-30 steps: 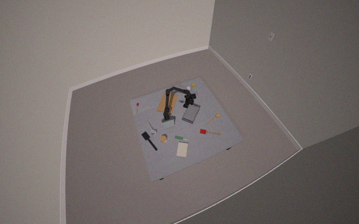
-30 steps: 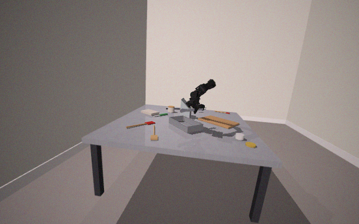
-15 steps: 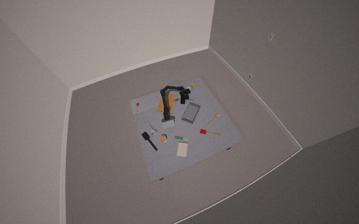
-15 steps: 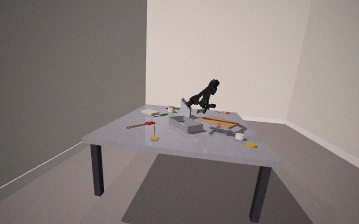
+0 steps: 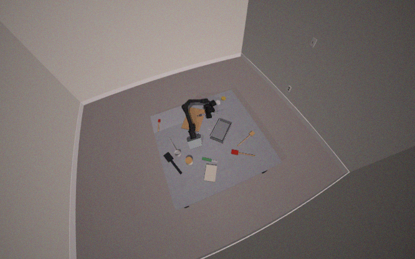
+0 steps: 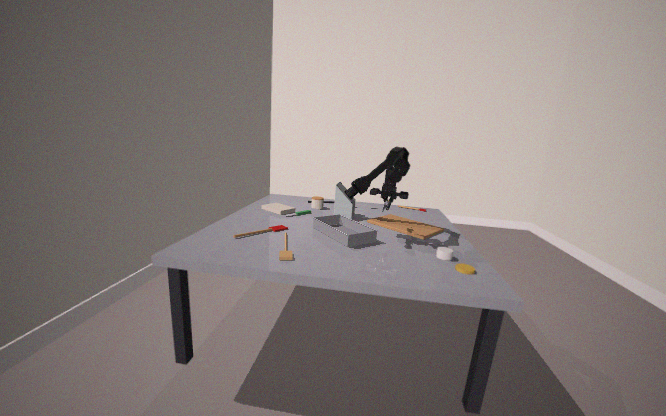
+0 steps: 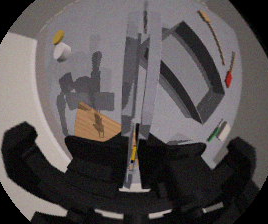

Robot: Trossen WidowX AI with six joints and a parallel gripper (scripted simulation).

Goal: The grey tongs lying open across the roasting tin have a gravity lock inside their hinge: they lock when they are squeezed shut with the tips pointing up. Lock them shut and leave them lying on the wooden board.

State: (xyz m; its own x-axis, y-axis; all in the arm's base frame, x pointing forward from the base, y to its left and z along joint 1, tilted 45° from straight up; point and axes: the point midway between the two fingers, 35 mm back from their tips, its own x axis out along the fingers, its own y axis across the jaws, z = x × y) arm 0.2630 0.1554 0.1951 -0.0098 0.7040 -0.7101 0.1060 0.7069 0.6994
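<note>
The grey tongs [image 5: 200, 115] [image 6: 386, 206] [image 7: 155, 75] are clear of the tin and held in the air; their two arms run close together up the wrist view, with a narrow gap and a small yellow piece near the hinge end. Whether the lock is engaged cannot be seen. My gripper [image 5: 208, 114] [image 6: 387, 199] [image 7: 134, 125] is shut on them and points down, beside the board's far end. The wooden board [image 5: 198, 121] [image 6: 430, 232] [image 7: 85, 120] lies flat with a shadow on it. The roasting tin [image 5: 216, 139] [image 6: 360, 238] [image 7: 205, 56] stands empty beside it.
A white pot [image 5: 218, 102] [image 6: 444, 253] [image 7: 62, 52] and a yellow disc [image 5: 223, 98] [image 6: 465, 269] [image 7: 58, 37] are near the table's far corner. A wooden spatula [image 5: 251, 132] [image 6: 286, 255] and a red-headed spatula [image 5: 234, 152] [image 6: 278, 227] lie beyond the tin.
</note>
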